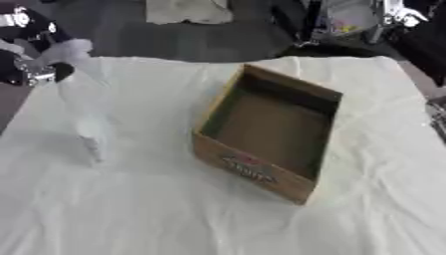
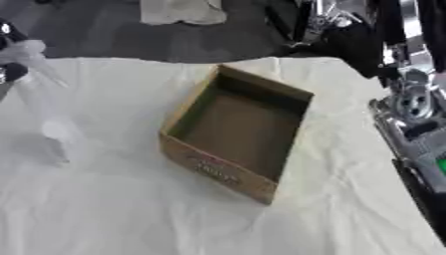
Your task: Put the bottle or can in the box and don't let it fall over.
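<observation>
Left eye view: blurred pale bottle.

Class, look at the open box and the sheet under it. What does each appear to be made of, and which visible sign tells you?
Box: probably cardboard, matte brown, with thin straight walls and a printed label on its front. Sheet: likely white fabric, since it lies in soft wrinkles and folds.

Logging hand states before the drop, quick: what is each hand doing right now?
Left hand: at the upper left, blurred; fingers cannot be told.
Right hand: at the right edge in the right eye view.
</observation>
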Motion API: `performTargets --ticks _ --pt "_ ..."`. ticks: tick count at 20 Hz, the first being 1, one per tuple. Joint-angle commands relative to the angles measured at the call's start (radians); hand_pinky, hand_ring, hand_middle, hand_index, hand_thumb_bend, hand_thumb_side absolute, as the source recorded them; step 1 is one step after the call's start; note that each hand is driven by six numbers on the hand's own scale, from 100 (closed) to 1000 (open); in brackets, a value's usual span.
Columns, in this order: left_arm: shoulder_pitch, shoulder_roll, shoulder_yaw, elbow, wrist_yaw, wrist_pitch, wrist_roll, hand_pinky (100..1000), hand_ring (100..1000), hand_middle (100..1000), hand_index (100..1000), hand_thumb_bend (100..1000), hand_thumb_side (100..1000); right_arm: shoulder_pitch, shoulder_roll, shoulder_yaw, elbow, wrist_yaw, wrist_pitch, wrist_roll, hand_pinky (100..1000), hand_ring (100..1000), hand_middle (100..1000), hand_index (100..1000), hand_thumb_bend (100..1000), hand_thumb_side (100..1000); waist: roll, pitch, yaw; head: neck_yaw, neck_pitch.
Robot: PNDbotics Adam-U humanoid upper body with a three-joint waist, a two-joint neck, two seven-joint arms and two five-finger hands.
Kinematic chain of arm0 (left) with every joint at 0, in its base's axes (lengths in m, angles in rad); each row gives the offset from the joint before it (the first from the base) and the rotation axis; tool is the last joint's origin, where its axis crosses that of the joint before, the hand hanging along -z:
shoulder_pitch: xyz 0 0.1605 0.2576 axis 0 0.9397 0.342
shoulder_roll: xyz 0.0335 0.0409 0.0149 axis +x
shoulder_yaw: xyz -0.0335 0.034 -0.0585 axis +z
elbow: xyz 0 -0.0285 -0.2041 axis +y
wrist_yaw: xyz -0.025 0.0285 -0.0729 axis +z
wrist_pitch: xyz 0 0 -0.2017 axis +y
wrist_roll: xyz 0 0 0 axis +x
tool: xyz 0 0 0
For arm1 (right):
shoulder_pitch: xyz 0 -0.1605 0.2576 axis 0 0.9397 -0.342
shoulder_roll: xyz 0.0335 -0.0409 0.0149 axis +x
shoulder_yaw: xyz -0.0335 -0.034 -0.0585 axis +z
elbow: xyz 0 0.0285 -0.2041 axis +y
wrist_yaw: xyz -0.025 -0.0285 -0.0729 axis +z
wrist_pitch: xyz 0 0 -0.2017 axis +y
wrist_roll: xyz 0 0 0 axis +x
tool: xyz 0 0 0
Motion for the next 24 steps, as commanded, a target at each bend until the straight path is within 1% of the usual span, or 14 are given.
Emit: performTargets --ticks 1,6,11,18,19,21,22,24 --pt "-0.015 0.019 0.015 -0.005 0.017 0.002 0.002 774 595 638 754 187 494 -0.008 -0.016 -0.010 -0.012 -0.002 0.004 -0.008 901 755 732 748 100 352 0.001 -0.016 0.001 0.001 -0.011" --pt "-0.015 0.021 0.019 -0.003 0.044 0.003 -0.009 770 595 640 755 172 499 -0.009 -0.016 -0.009 -0.012 -0.002 0.011 -0.013 901 754 731 748 100 354 0.001 -0.015 0.002 0.001 -0.009" --pt "-0.017 0.021 0.025 -0.004 0.050 0.005 -0.009 770 598 643 755 161 499 -0.008 -0.016 -0.007 -0.012 -0.002 0.013 -0.012 901 753 730 747 100 356 0.001 -0.014 0.002 0.002 -0.009" --pt "-0.017 0.018 0.024 -0.001 0.057 0.004 -0.004 748 558 605 725 153 473 -0.010 -0.015 -0.006 -0.012 -0.002 0.013 -0.010 902 754 730 748 100 363 0.001 -0.014 0.002 0.002 -0.012" --pt "-0.016 0.018 0.024 0.000 0.057 0.004 -0.003 748 559 606 726 157 473 -0.009 -0.014 -0.006 -0.012 -0.001 0.013 -0.010 902 754 730 748 100 364 0.001 -0.013 0.001 0.002 -0.012" --pt "-0.016 0.017 0.023 0.001 0.056 0.006 -0.002 753 573 623 741 174 508 -0.009 -0.014 -0.006 -0.012 -0.001 0.013 -0.010 902 754 730 748 100 364 0.001 -0.013 0.000 0.002 -0.013" --pt "-0.017 0.016 0.023 0.001 0.056 0.006 -0.003 761 596 650 752 183 521 -0.009 -0.014 -0.006 -0.012 -0.001 0.014 -0.009 902 754 730 748 100 365 0.000 -0.013 0.000 0.002 -0.013" --pt "-0.020 0.015 0.024 -0.001 0.058 0.007 -0.004 764 605 661 759 184 522 -0.009 -0.014 -0.005 -0.012 -0.001 0.016 -0.007 903 754 730 748 100 367 0.000 -0.013 0.001 0.002 -0.013"
